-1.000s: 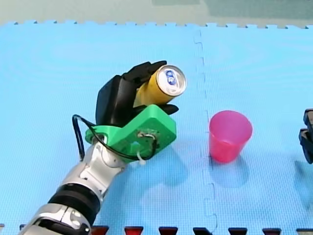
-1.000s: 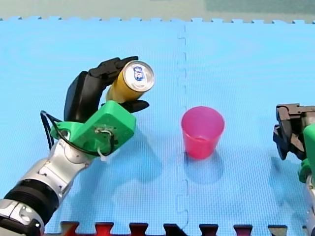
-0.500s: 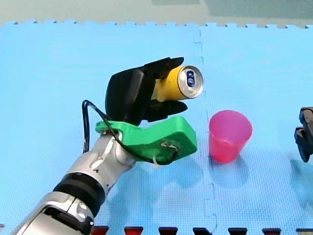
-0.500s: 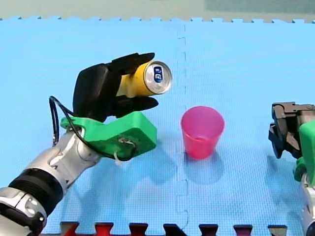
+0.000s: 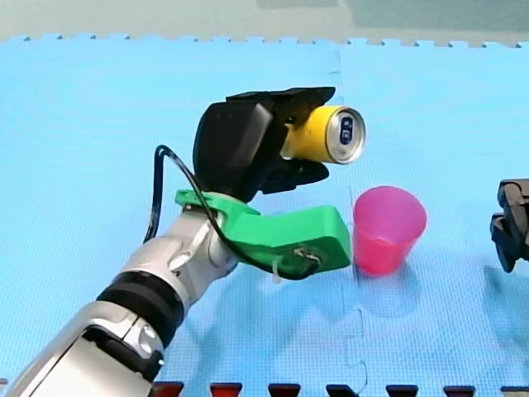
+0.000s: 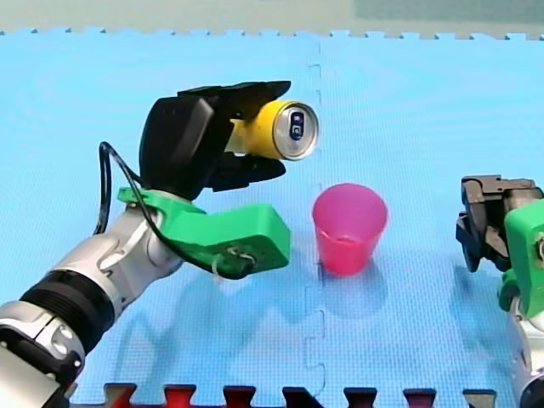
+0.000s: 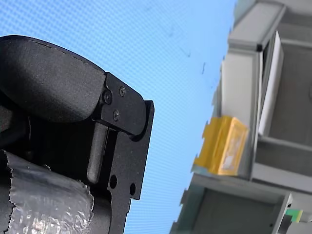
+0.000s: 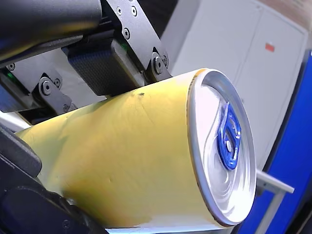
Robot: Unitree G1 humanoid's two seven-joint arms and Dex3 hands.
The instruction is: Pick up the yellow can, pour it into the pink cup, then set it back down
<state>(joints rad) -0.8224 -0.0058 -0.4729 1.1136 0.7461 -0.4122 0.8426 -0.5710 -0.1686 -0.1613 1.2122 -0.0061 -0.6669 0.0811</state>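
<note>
Swinging nearer the pink cup (image 5: 388,229), the left robot hand (image 5: 248,153) is gripping the yellow can (image 5: 316,136) sideways in the air. Pouring is starting; next, its top is needing to get over the cup. The right robot hand (image 6: 484,223) is waiting far right.

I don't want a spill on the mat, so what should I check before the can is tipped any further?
1. Grip: the left hand wraps the body of the yellow can. Ok.
2. Can top over the cup mouth: the can lies almost level, and its top looks short of the rim of the pink cup, on the left hand's side. Not ok.
3. Cup upright on the mat. Ok.
4. The right hand is at the mat's right edge, apart from the cup. Ok.
5. Can opened: the blue tab lies flat on the lid. Cannot tell.
</note>
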